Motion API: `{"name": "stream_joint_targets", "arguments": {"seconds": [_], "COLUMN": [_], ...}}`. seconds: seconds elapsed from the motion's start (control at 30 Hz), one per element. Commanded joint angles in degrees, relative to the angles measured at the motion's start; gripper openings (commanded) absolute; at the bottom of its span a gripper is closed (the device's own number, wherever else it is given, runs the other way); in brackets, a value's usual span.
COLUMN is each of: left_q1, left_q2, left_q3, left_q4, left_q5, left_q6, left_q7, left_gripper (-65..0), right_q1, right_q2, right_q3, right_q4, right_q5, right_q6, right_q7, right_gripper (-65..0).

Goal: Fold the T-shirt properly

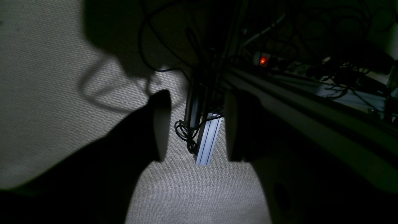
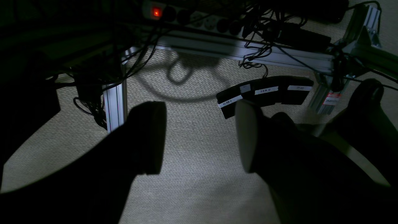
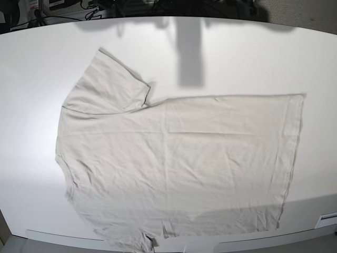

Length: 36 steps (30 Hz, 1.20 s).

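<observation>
The pale beige T-shirt lies spread flat on the white table. Its neck end is to the left and its hem to the right. One sleeve points to the far side, and the other reaches the near edge. Neither gripper shows in the base view. My left gripper is open and empty, hanging over the carpeted floor. My right gripper is open and empty too, also over the carpet. The shirt does not show in either wrist view.
Both wrist views are dark. Aluminium frame legs, tangled cables and a power strip with a red light lie below. A black pedal bar with white labels sits on the carpet.
</observation>
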Motion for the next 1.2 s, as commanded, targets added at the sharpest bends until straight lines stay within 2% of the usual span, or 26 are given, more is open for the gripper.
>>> {"name": "stream_joint_targets", "arguments": {"seconds": [0.0, 0.4, 0.6, 0.83, 0.93, 1.0, 1.1, 1.17], "left_q1": [0.59, 4.26, 4.42, 6.38, 8.61, 10.84, 14.82, 17.7], "left_q2": [-0.22, -0.15, 0.15, 0.13, 0.15, 0.15, 0.31, 0.85], "left_q3": [0.04, 0.04, 0.04, 0.04, 0.04, 0.07, 0.07, 0.07], "left_q4": [0.15, 5.4, 5.38, 5.68, 8.22, 11.45, 17.94, 22.91], "left_q5": [-0.35, -0.37, -0.39, -0.42, -2.73, -4.79, -4.96, -4.94], "left_q6": [-0.55, -0.57, -0.57, -0.57, -0.61, -2.47, -7.8, -8.79], "left_q7": [-0.72, -1.66, 0.07, -0.63, -0.68, -0.66, -0.63, -0.61], "left_gripper": [-37.1, -37.1, -37.1, -37.1, -37.1, -37.1, -37.1, -37.1], "right_q1": [-0.13, -1.25, -6.1, -13.42, -16.5, -18.56, -21.97, -24.35], "right_q2": [0.39, 1.84, 1.99, 2.45, 2.99, 3.61, 4.81, 5.68], "right_q3": [0.02, 0.02, 0.02, 0.02, 0.02, 0.02, 0.02, 0.02], "right_q4": [0.28, 0.81, 6.84, 15.8, 19.8, 22.73, 27.76, 31.61], "right_q5": [-0.15, -1.25, -2.54, -2.51, -2.51, -2.51, -2.49, -2.47], "right_q6": [-0.35, 0.7, 0.68, 0.68, 0.7, 0.7, 0.68, 0.68], "right_q7": [0.61, 1.66, 1.73, 1.66, 1.6, 1.46, 1.38, 0.52], "right_gripper": [-29.4, -29.4, -29.4, -29.4, -29.4, -29.4, -29.4, -29.4]}}
